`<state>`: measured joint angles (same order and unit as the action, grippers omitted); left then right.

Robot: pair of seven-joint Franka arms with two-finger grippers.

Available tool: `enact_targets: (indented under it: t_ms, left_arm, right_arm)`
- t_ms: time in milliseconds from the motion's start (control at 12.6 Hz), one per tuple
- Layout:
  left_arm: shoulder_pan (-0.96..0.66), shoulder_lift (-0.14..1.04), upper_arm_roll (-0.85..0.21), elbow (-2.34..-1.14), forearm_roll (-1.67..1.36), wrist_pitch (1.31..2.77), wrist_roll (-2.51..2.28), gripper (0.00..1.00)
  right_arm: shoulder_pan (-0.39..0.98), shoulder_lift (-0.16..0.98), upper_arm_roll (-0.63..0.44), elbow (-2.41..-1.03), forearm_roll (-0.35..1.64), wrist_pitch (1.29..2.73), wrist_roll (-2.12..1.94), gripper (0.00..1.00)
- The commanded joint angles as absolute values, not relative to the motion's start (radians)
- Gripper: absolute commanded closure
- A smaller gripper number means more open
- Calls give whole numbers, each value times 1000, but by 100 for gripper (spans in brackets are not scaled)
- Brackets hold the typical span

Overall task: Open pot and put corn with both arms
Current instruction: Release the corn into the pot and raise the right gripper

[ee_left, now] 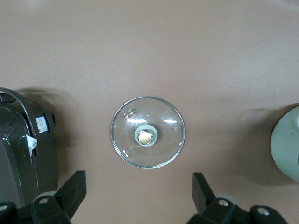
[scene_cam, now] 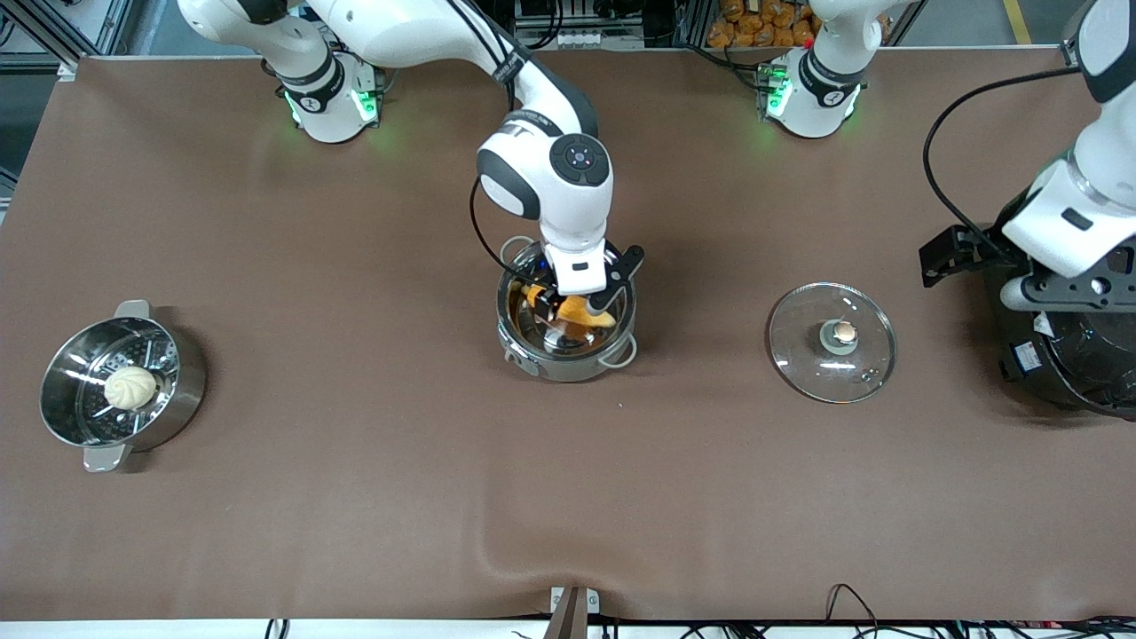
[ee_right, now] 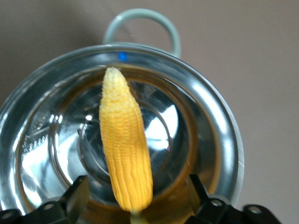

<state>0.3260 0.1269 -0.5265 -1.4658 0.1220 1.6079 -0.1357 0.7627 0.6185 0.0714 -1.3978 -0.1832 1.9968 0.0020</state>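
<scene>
The steel pot (scene_cam: 568, 368) stands open at mid-table, and its rim (ee_right: 224, 140) fills the right wrist view. The yellow corn (scene_cam: 577, 311) is inside the pot, its tapered tip pointing away from the hand (ee_right: 124, 149). My right gripper (scene_cam: 572, 311) hangs over the pot mouth with its fingers spread wide on either side of the cob's stub end (ee_right: 135, 196), not touching it. The glass lid (scene_cam: 803, 355) with its copper knob lies flat on the table toward the left arm's end (ee_left: 163, 140). My left gripper (ee_left: 140, 182) is open and empty, raised by the rice cooker.
A steel steamer pot (scene_cam: 177, 390) holding a white bun (scene_cam: 130, 388) stands toward the right arm's end. The large black rice cooker (scene_cam: 1074, 364) sits at the left arm's end, under the left arm, and shows in the left wrist view (ee_left: 23, 149).
</scene>
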Motion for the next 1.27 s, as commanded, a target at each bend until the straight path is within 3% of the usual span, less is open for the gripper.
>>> enact_targets:
  t_ms: [0,238,795,954,1192]
  left_arm:
    - [336,106,-526,-1470,138,1594,-137,0]
    - [316,94,-511,-1466,123,1595,-123,0]
    - [-60,23,-134,-1494,112,1563,-115,0]
    - [-52,29,-135,-1488,109,1562,-114,0]
    - [-40,23,-127,-1489,56,1549,-124,0]
  right_arm:
    - [704,513,78,-1413,-158,1889,43,0]
    - [574,439,78,-1413,-123,1842,35,0]
    - [219,404,78,-1428,-135,1684,28,0]
    - [116,370,75,-1462,-137,1669,-43,0]
    - [28,208,75,-1593,-137,1684,-113,0]
